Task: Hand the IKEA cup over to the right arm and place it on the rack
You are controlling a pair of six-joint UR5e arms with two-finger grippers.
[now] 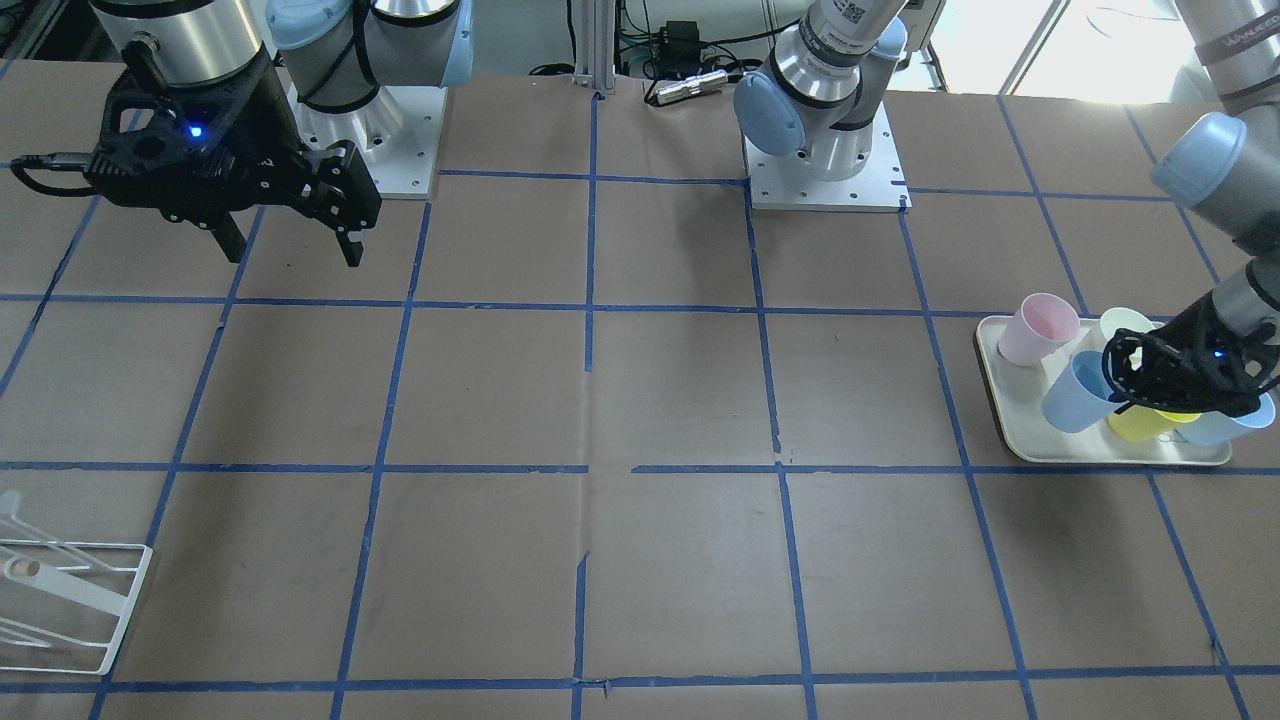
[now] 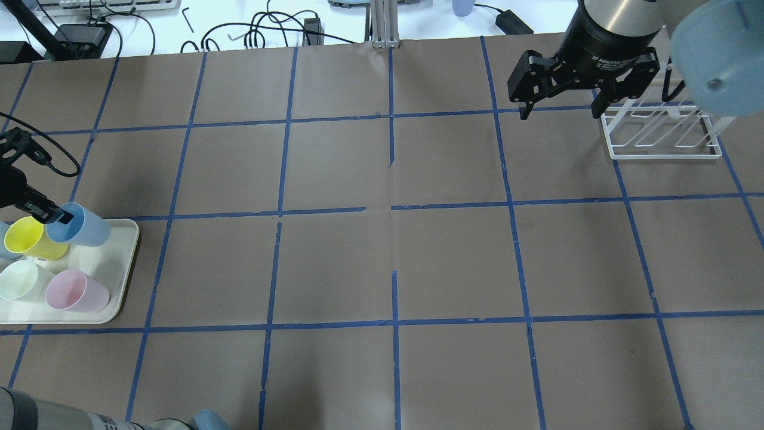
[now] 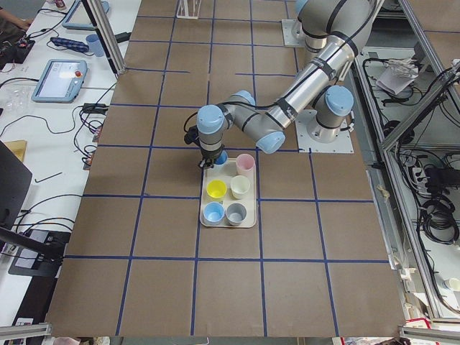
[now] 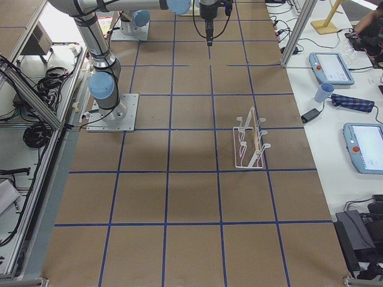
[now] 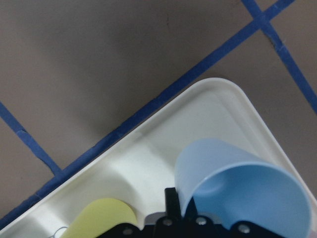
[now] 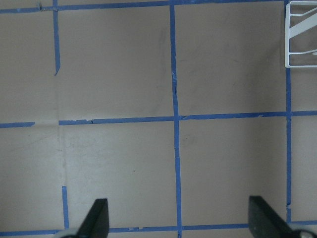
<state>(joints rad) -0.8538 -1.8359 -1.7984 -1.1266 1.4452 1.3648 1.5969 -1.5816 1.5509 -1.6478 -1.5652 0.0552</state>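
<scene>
**Cup gripped at the tray; hand-over and racking yet to come**

The task looks to be at its first stage. The left gripper [image 2: 58,215] is down at the cream tray [image 2: 124,254] by the surface's left edge. It appears clamped on the rim of the IKEA cup [image 2: 85,227], with one finger against the outer wall in the wrist view and the other apparently inside. The cup sits at the tray's far corner, just beside the yellow cup [image 2: 27,239], with a pink cup [image 2: 74,292] and a pale cream one [image 2: 21,279] nearer the robot. Whether its base has cleared the tray cannot be told.

The right gripper [image 2: 561,113] hangs with its fingers wide apart and nothing between them, above the surface to the right of its middle. It is high up and away from the rack [image 2: 662,157], which carries no cup. By my reading, everything after the grasp is left to do:
- lifting the cup;
- bringing the arms together for the hand-over;
- setting the cup on the rack.

The surface is brown paper marked into squares with blue tape, the arm bases bolted along the robot's edge. Beyond the far edge are white benches with cables, tablets and aluminium posts, and cabling runs behind the robot.
</scene>
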